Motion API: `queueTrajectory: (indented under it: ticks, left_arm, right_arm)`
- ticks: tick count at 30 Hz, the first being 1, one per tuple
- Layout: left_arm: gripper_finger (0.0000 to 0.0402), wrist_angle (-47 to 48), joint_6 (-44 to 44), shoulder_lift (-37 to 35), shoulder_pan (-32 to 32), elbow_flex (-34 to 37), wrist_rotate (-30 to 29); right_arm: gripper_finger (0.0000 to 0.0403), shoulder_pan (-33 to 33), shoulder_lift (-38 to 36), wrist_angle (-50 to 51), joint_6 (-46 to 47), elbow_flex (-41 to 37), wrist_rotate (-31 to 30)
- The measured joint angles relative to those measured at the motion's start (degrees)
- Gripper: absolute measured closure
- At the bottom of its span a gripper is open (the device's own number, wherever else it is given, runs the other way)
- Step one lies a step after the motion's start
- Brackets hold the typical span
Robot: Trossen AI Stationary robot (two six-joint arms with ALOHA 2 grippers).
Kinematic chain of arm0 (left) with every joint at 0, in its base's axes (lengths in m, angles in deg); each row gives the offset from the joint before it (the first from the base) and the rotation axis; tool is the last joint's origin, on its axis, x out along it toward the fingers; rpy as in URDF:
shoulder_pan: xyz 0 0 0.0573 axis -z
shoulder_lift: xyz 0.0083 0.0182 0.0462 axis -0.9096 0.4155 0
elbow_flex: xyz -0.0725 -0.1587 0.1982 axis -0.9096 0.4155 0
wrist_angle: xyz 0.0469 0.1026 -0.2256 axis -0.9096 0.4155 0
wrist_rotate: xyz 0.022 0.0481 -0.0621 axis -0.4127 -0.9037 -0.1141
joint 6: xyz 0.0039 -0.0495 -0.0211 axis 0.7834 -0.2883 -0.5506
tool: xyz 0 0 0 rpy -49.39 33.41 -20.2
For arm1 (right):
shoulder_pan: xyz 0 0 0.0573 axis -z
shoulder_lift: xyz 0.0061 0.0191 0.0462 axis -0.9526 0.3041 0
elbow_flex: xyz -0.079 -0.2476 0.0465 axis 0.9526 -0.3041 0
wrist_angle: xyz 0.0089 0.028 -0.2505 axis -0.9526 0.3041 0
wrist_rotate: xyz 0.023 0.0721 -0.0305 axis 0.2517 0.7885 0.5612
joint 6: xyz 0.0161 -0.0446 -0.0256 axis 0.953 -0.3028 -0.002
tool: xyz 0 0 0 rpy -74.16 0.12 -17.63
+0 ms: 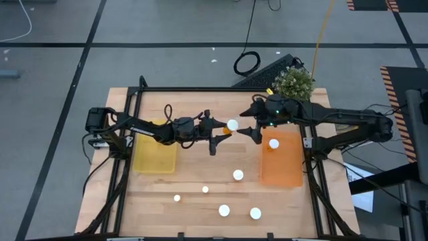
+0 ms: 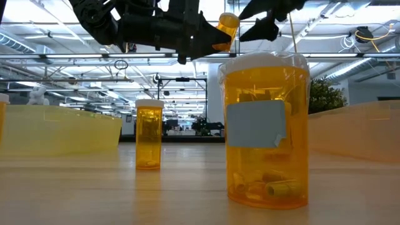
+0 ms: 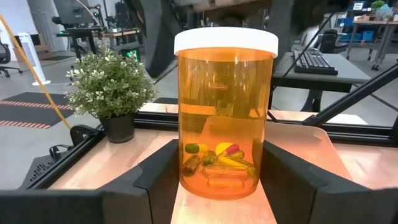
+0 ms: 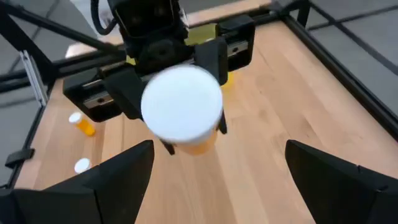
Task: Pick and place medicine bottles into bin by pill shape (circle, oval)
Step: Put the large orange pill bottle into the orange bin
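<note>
Left gripper has its jaws pinching a capsule-filled medicine bottle up off the table, white cap aimed at the right gripper, whose jaws are spread wide just past it, not touching.
</note>
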State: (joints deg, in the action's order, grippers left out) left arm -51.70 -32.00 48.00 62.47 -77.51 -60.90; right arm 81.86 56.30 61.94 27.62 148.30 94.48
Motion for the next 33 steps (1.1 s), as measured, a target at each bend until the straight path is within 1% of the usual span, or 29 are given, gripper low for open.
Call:
queueTrajectory:
  ticks: [3,8,11,18,33]
  left_arm:
    - [0.0197,0.3,0.0,0.0,0.0,0.0,0.0]
    - [0.0197,0.38,-0.07,0.0,0.0,0.0,-0.02]
    - [0.0197,0.38,-0.24,0.0,0.0,0.0,-0.02]
    - [0.0197,0.44,-0.8,0.0,0.0,0.0,-0.02]
    - [0.0197,0.62,-0.76,0.0,0.07,0.0,0.0]
  right_arm:
    - [0.0044,-0.1,2.81,4.84,-1.55,5.13,0.0]
    - [0.0046,-1.23,7.51,6.93,-4.65,10.5,0.29]
    - [0.0056,-1.64,9.87,7.74,-6.45,12.29,1.86]
    - [0.009,-2.16,12.94,8.3,-8.82,13.31,2.3]
    - [0.0189,-2.16,12.18,7.8,-9.68,13.36,2.45]
